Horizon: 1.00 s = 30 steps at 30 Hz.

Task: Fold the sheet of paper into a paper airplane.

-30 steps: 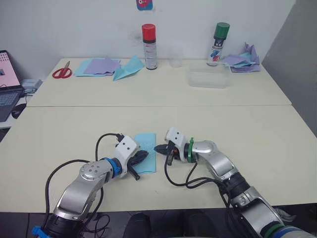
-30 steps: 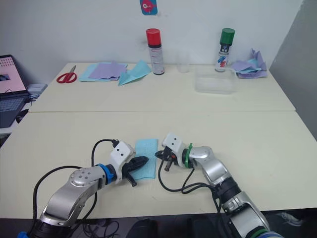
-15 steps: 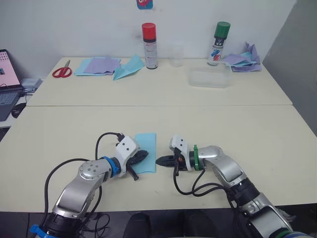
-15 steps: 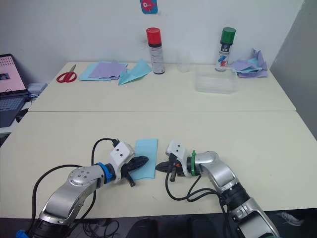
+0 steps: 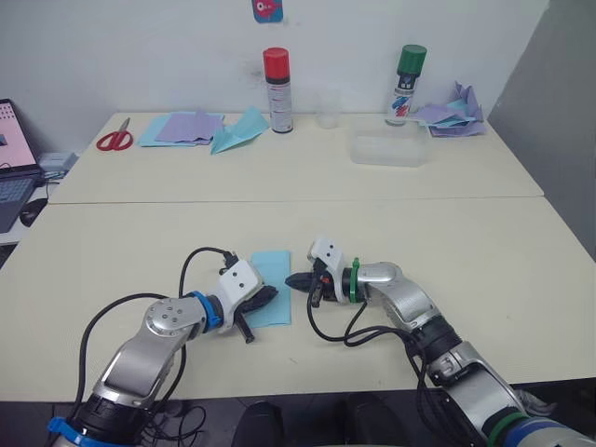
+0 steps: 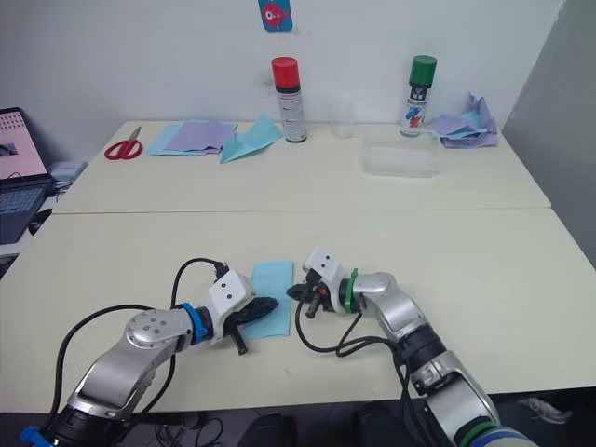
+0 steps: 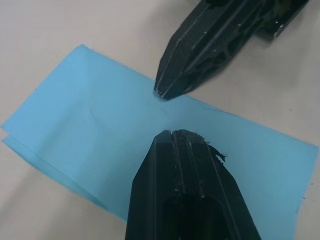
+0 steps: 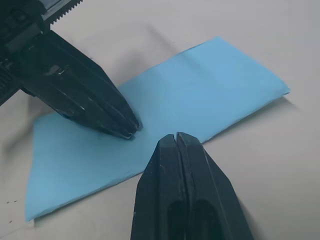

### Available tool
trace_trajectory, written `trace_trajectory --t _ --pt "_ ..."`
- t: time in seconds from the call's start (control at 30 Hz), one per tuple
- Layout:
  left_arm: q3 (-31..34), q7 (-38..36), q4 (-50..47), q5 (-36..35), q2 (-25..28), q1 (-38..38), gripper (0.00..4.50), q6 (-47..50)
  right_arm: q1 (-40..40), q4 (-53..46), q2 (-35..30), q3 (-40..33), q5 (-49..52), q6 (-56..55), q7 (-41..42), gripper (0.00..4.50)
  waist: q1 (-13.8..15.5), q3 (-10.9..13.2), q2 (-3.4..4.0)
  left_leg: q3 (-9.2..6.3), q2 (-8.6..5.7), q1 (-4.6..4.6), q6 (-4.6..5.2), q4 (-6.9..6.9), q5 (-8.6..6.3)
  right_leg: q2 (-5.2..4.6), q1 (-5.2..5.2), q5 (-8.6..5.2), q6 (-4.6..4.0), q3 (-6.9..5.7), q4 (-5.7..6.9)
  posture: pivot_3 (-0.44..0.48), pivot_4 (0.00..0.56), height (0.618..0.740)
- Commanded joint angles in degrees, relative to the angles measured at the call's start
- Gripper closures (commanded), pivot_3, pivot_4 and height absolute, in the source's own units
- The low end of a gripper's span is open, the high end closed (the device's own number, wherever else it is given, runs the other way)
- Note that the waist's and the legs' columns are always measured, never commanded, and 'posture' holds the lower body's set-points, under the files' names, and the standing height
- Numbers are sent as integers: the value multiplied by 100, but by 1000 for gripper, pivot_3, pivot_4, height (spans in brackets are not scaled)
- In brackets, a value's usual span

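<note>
Seemingly (folded) sheet of paper (image 5: 271, 287) under left gripper (image 5: 268, 295)

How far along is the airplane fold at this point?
Early. Done: the sheet of paper lies folded in half lengthwise, two layers showing at one edge. In hand: the left gripper, shut, presses on it, while the right gripper, shut, has its tip at the long edge. Left: all the nose and wing folds; no point shows.

Two closed pincer tips, left pincer (image 7: 172, 134) and right pincer (image 7: 164, 92), press the sheet of paper (image 7: 95, 137).
</note>
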Motion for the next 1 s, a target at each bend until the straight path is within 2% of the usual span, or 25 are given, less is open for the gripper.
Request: trace_trajectory --t 0.03,0.23,0.47,0.67,0.83,1.0 --pt "-505 -275 545 249 79 237 4500 106 -379 391 227 -408 -16 -350 -433 4480 0 1 2 -1 0 0 0 -4 0 0 -1 0 0 -1 0 0 150 740" --pt "-490 -355 661 296 69 204 4500 -16 -917 1284 417 -535 -223 -861 -547 4480 -4 2 2 3 -2 -2 0 -18 0 0 -3 -2 2 0 -10 0 150 740" --pt "-439 -379 655 311 92 253 4500 -49 -965 1648 502 -519 -374 -1051 -336 4480 12 2 3 3 -3 1 0 -42 0 -1 -3 -5 3 -1 -20 0 150 740" --pt "-413 -356 616 318 96 304 4500 -40 -838 1164 472 -777 -128 -1130 -105 4480 10 2 4 3 -2 2 0 -42 0 -1 -3 -5 3 -2 -20 0 150 740" --pt "-422 -360 616 325 97 323 4500 -66 -428 415 222 -436 24 -492 714 4480 11 0 4 2 -2 2 0 -43 0 -1 -1 -6 4 -2 -22 0 150 740" --pt "-441 -361 620 336 89 296 4500 -72 -326 390 182 -214 -178 -304 776 4480 10 2 7 2 -1 3 0 -44 0 -1 -3 -6 3 -3 -21 0 150 740"
